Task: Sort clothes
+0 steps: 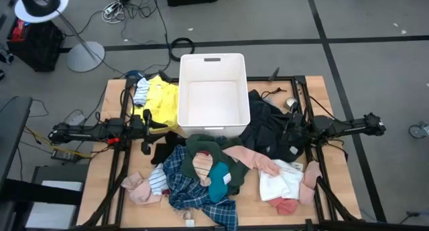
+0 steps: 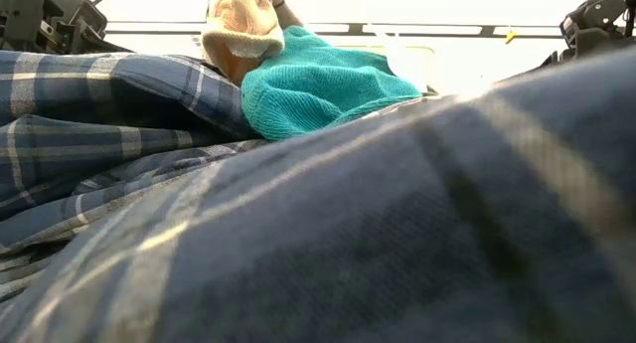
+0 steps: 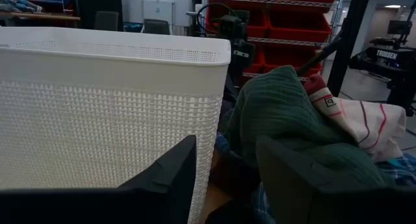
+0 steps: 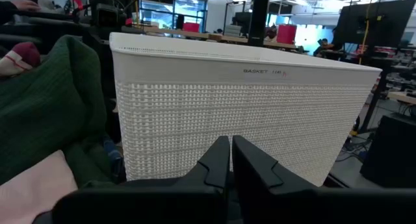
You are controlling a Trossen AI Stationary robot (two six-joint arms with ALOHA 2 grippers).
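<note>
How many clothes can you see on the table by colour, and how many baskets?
Counts as far as the overhead view separates them; the pile overlaps.
Yellow garment: 1
Blue plaid shirt: 1
Dark green garment: 1
Teal sock: 1
Black garments: 1 heap
White garment: 1
White basket: 1
Total: 7, plus several pink, coral-red and striped garments

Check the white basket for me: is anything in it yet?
Empty. The high view looks straight down into the white basket and shows only its bare white floor; the clothes all lie on the table around it.
</note>
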